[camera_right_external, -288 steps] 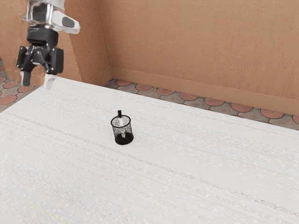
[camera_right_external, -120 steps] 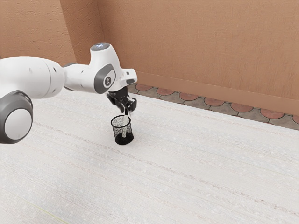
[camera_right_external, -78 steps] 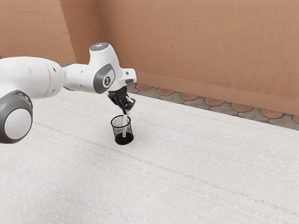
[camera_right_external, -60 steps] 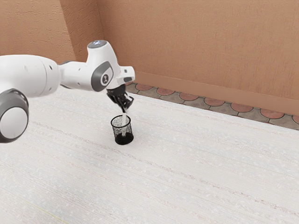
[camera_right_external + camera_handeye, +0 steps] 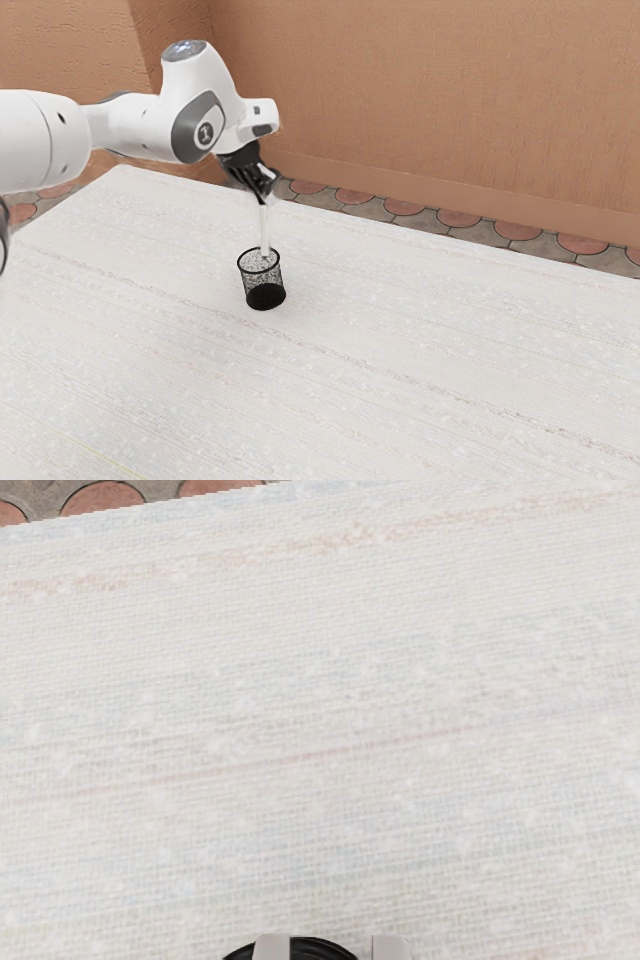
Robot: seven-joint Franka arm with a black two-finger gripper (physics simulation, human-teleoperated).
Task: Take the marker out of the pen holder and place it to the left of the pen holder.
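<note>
My gripper [image 5: 265, 196] is above the pen holder in the exterior view, shut on the upper end of the marker. The white marker [image 5: 265, 229] hangs nearly upright from it, its lower end at the mouth of the holder. The black mesh pen holder [image 5: 265, 296] stands upright on the table. Along the lower edge of the wrist view, the grey fingertips of my gripper [image 5: 331, 949] appear on either side of black, with part of the holder's dark rim [image 5: 240, 953] beside them.
The white table [image 5: 400, 360] extends around the holder on all sides. Beyond its far edge lie a tiled floor [image 5: 405, 207] and an orange-brown wall [image 5: 430, 90].
Since the earlier frames, my hand came over to the holder, took hold of the marker and rose, drawing it up until its lower end left the holder's bottom. The holder stayed put.
</note>
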